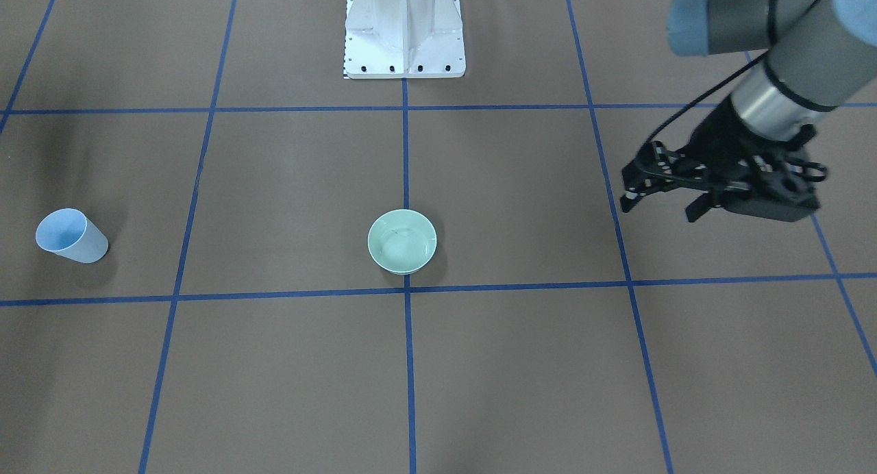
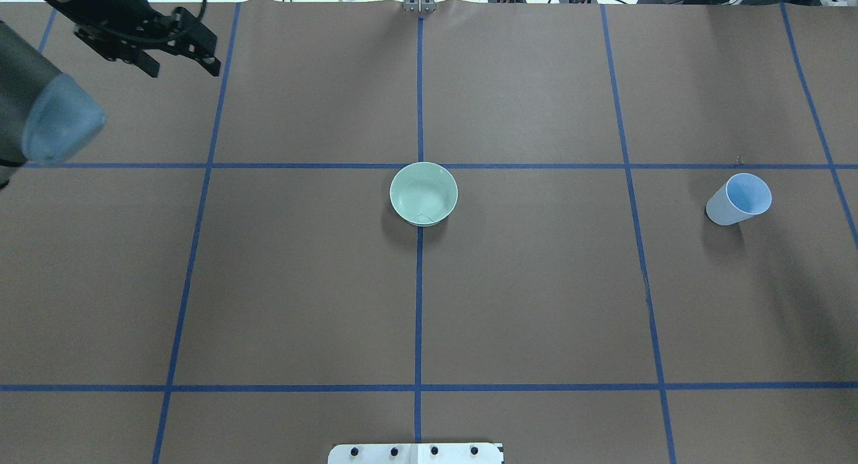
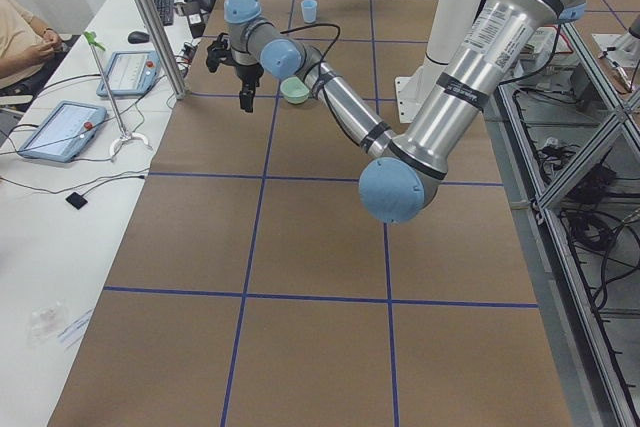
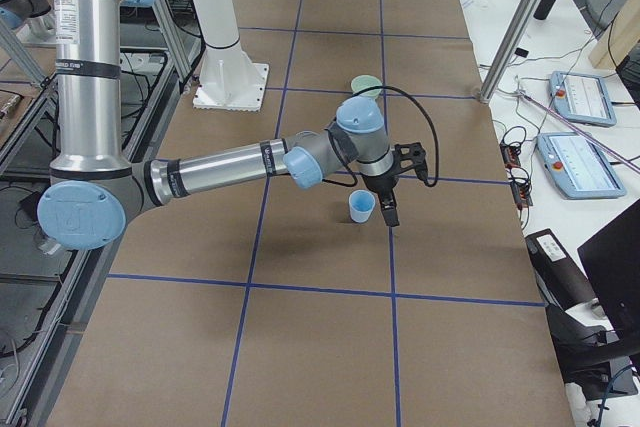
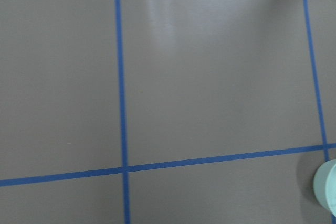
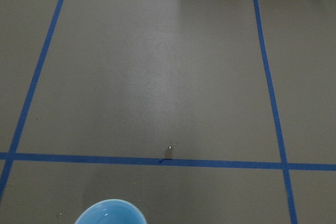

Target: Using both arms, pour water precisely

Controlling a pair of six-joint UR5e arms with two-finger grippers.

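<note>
Water was too faint to confirm, likeliest in the upright blue cup (image 2: pixel 737 199) at the worktop's (image 2: pixel 536 283) right, green bowl (image 2: pixel 423 193) at centre. Right arm's fingers (image 4: pixel 387 212) hung well above the cup, off to its side, open and empty; left arm's fingers (image 2: pixel 201 45), spread and empty, hovered far left.

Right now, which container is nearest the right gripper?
The cup, the blue one: the right gripper hangs well above it, off to its side, while the bowl sits much farther away.
</note>
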